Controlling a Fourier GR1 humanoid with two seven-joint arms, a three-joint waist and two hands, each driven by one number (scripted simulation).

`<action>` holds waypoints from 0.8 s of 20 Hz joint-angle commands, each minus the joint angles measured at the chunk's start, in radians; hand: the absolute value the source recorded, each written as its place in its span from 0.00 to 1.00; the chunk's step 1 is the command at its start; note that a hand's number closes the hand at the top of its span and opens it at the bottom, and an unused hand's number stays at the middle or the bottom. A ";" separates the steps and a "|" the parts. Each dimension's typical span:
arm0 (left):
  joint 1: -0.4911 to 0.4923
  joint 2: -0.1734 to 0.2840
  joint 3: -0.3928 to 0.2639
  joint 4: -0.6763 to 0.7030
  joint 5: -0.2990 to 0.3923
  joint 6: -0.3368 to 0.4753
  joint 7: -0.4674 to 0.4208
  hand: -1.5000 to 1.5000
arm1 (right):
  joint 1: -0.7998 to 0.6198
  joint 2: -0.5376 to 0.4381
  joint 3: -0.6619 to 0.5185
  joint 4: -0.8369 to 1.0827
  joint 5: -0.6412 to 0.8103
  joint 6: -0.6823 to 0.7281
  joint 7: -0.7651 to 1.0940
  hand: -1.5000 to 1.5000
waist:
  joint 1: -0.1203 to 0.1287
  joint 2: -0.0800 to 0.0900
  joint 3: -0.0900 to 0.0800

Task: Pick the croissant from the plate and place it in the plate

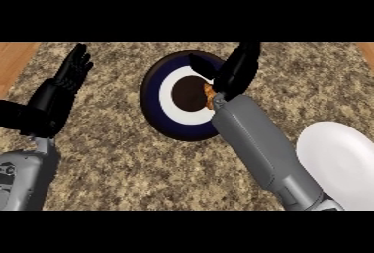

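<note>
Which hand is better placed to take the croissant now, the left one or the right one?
The right hand: it hangs over the dark blue and white round plate, beside the brown croissant. The left hand rests open, far left.

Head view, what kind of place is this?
Probably a kitchen counter: a speckled granite top with wood at its edges, a dark blue plate holding a croissant, and a white plate.

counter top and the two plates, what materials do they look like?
Counter top: speckled brown-grey, looks like granite-type stone, finish unclear. Dark plate: navy, white and brown rings, probably glazed ceramic. White plate: plain, smooth, evenly bright, ceramic or plastic; can't tell which.
</note>
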State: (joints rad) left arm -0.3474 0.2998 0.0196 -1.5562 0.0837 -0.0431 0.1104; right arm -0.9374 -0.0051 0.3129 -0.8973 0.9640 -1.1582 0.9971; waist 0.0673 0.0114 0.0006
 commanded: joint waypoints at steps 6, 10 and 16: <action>0.046 0.018 0.053 0.004 0.000 0.010 -0.015 0.50 | 0.272 0.005 0.122 -0.221 0.040 -0.290 0.046 0.00 | -0.069 -0.017 -0.001; 0.087 0.003 0.053 0.009 -0.015 0.014 -0.047 0.50 | 0.480 0.005 0.124 -0.463 0.113 -0.206 -0.015 0.00 | -0.096 -0.020 -0.001; 0.069 -0.017 0.041 -0.019 -0.029 0.019 -0.008 0.50 | 0.786 0.004 0.188 -0.759 0.204 -0.112 -0.078 0.00 | -0.087 -0.016 -0.001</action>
State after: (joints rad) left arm -0.2458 0.3013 0.0635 -1.6102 0.0680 -0.0322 0.1024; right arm -0.3085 -0.0145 0.4932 -1.4710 1.1079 -1.3248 0.9476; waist -0.0129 -0.0060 0.0000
